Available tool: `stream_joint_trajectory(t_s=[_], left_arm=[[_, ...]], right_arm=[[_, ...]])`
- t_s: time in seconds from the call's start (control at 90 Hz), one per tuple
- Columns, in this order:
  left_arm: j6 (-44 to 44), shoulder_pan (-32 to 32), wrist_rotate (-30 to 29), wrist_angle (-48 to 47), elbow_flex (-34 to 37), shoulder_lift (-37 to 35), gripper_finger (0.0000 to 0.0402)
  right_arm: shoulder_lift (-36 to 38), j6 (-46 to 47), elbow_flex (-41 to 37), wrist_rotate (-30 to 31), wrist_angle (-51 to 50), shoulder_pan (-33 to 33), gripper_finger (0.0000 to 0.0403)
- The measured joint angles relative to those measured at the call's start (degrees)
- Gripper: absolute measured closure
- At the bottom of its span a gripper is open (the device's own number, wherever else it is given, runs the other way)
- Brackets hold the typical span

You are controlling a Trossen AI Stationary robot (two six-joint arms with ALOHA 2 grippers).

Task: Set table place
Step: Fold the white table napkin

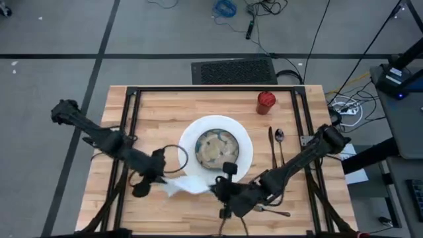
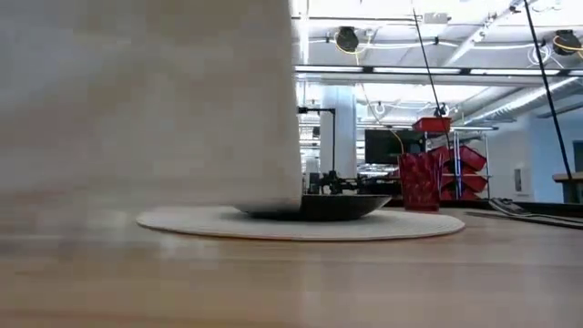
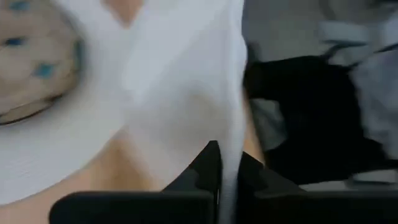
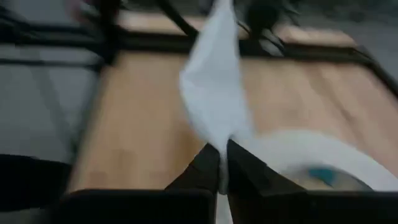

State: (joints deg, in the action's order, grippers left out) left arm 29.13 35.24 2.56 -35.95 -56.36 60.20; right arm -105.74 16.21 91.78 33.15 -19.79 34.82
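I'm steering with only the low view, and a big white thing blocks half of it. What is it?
Observer: That's the napkin, held up by the plate, on the arms' side.
Operator: Who's holding it?
Observer: Both arms. The left gripper pinches one end and the right gripper pinches the other.
Operator: Where's the spoon?
Observer: The spoon lies right of the plate, next to the knife.

Grey floor (image 1: 53,39) with dark seams, cables (image 1: 228,10), red bins (image 2: 442,173), ceiling lights (image 2: 346,38)
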Motion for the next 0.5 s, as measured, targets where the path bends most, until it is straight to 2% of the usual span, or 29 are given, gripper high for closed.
stream_joint_trajectory(t_s=[0.289, 0.5], left_arm=[[0.4, 12.0, -1.0, 11.9, 0.0, 3.4, 0.0401], [3.3, 13.1, -21.2, -2.2, 1.3, 3.7, 0.0401]], right_arm=[[0.1, -1.3, 0.0, -1.6, 1.9, 1.6, 0.0403], [-2.2, 0.1, 0.0, 1.9, -1.8, -1.0, 0.0403]])
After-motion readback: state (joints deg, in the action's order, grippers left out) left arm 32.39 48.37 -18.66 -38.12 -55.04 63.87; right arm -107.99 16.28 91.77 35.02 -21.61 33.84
